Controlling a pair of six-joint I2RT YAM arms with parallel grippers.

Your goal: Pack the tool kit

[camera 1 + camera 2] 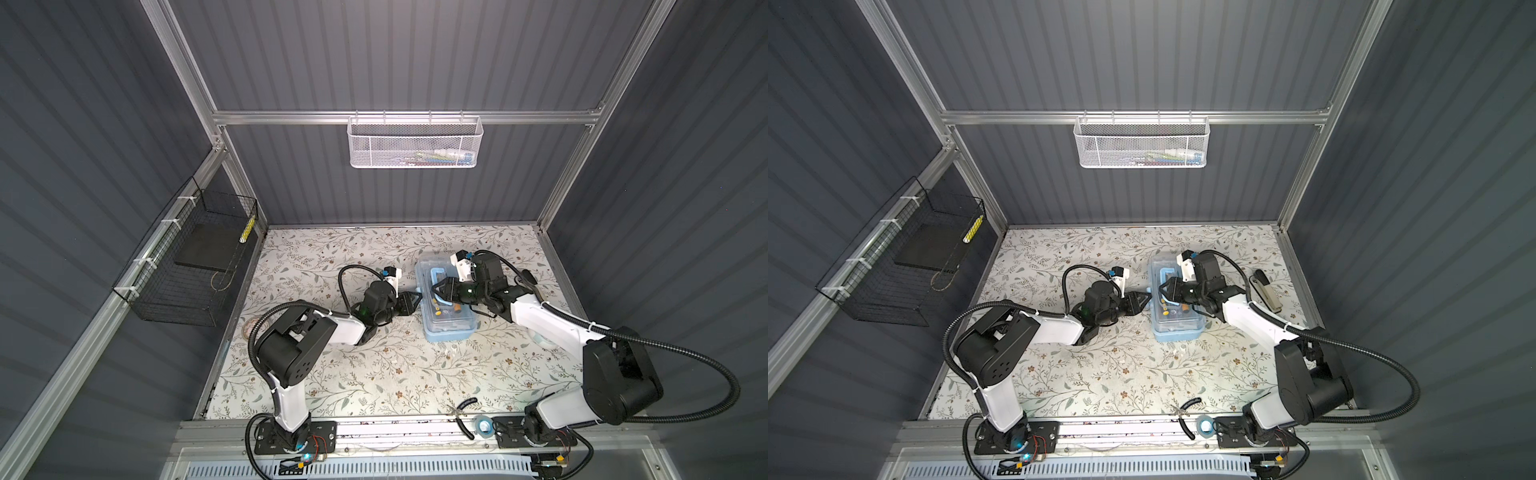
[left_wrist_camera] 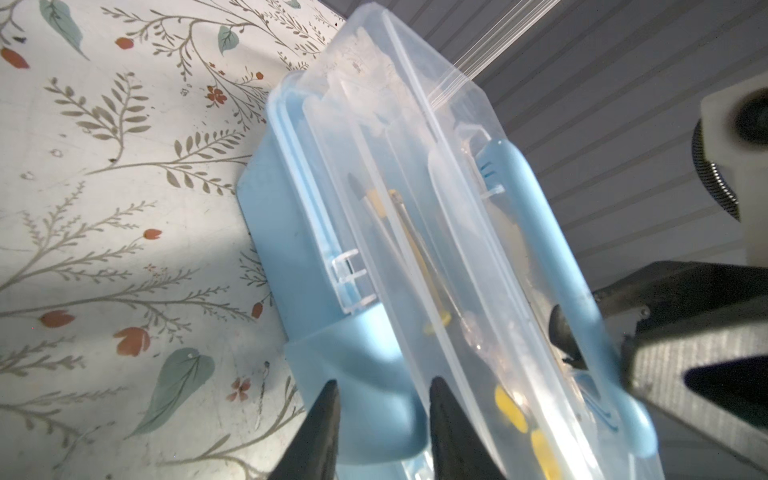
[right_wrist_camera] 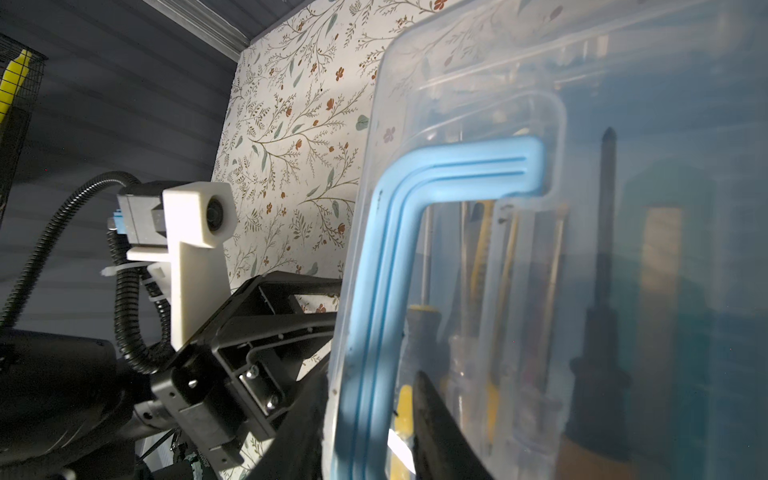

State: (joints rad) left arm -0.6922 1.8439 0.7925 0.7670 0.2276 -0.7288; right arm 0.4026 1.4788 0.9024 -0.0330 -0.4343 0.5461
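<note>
Bench [image 1: 374, 374] middle: tool kit [image 1: 451, 333], right fingers [image 3: 434, 419] around blue handle [image 3: 386, 291], left fingers [image 2: 324, 424] at latch [image 2: 365, 374]; probably light, stiff, slick; handle safest.

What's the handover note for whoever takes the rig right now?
Left pincer: part open at the side latch of the tool kit, which sits on the table.
Right pincer: part open around the blue handle atop the clear lid.
Done: slim tools inside, lid down.
Left: probably seating the latch; black-handled pliers lie outside at the front edge.
</note>
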